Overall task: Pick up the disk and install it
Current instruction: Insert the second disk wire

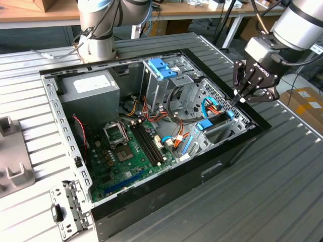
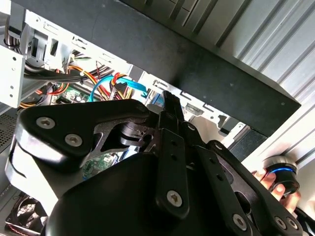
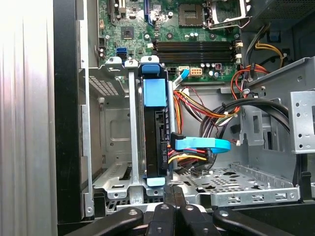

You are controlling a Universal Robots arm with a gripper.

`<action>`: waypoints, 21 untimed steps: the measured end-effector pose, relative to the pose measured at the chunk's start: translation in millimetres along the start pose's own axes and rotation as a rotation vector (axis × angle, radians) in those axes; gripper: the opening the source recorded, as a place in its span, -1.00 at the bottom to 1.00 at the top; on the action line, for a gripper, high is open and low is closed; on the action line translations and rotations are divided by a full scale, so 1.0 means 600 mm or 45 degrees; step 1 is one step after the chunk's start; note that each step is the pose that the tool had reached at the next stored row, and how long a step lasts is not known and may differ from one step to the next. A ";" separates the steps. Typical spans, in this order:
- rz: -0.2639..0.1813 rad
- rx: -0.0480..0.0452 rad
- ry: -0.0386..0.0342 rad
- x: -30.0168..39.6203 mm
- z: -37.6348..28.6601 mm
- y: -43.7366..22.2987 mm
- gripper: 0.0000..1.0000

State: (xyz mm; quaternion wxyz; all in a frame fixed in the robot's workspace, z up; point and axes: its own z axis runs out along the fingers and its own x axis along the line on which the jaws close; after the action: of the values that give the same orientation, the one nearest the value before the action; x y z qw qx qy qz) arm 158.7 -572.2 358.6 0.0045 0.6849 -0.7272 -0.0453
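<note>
Little print could be read: white lettering on my gripper (image 1: 241, 99) says ROBOTIQ, and the motherboard (image 3: 197, 22) markings stayed illegible.

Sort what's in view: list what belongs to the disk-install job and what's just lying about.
Job:
- disk, standing on edge in the case's drive bay
- gripper, just above the disk's end
- computer case

Lying about:
- loose metal bracket on the table
- grey moulded part at the exterior view's left
</note>
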 end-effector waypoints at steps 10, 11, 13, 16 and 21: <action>0.000 0.000 0.0000 0.000 0.000 -0.001 -0.29; 0.000 0.000 -0.0001 0.000 0.000 -0.001 -0.29; 0.000 0.000 0.0000 0.000 0.000 0.002 -0.16; 0.000 0.001 -0.0001 0.002 0.002 0.026 -0.16; 0.000 0.005 -0.0003 0.001 -0.002 0.040 -0.16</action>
State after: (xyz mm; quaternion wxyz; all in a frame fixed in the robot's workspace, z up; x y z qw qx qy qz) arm 134.8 -571.8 361.6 0.0032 0.6849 -0.7273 -0.0440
